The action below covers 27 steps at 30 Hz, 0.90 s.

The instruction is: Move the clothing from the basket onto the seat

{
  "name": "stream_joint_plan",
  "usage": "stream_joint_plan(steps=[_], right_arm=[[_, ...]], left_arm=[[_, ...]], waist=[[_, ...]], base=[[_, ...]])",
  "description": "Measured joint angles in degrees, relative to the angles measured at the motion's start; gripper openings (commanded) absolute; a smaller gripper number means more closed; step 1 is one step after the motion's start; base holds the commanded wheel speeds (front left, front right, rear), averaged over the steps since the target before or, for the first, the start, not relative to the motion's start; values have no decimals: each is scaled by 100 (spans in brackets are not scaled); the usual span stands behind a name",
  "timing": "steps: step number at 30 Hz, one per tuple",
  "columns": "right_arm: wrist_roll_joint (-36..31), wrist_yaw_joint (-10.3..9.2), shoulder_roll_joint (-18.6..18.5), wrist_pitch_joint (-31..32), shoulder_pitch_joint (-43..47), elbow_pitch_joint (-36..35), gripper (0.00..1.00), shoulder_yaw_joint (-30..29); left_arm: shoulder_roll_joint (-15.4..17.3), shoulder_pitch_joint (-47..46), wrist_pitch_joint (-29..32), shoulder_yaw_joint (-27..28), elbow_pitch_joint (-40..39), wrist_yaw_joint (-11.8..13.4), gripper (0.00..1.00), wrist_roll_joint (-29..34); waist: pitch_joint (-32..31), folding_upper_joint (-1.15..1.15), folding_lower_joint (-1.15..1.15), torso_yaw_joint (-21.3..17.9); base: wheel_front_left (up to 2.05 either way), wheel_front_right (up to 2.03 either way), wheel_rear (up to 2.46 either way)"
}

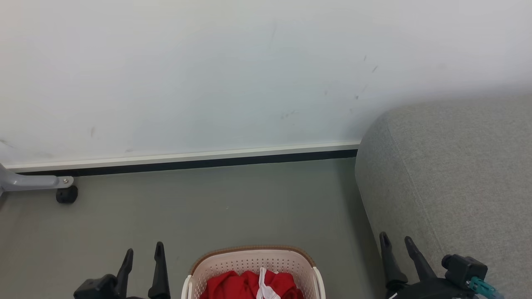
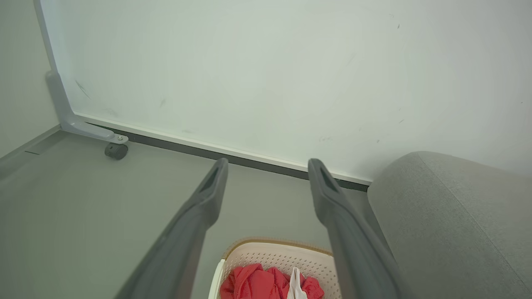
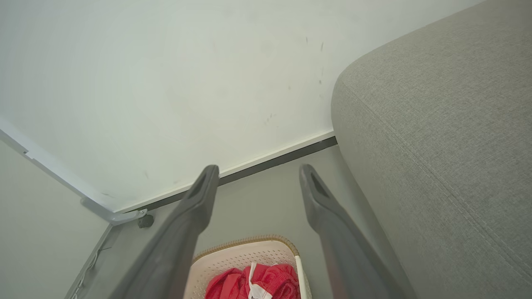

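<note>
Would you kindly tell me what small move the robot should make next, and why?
Probably bring the right gripper in and down over the red clothing. Both it and the left gripper are open and empty, one on each side of the basket. The clothing lies inside the basket, and the grey sofa stands on the right gripper's side.

Open floor (image 1: 249,199) between basket (image 1: 249,261) and wall (image 1: 208,83); sofa (image 1: 449,174) blocks right; caster (image 1: 66,194) far left.

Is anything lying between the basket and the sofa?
No. In the head view, a strip of bare grey floor separates the basket from the sofa.
</note>
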Motion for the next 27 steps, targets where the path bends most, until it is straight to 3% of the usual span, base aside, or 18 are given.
stream_joint_plan(steps=[27], right_arm=[[-1846, -246, -181, -523, 92, -15, 100, 577]], left_arm=[[-27, 280, -561, -118, -13, 350, 100, 2098]], waist=[[-97, 0, 0, -39]], base=[[0, 0, 0]])
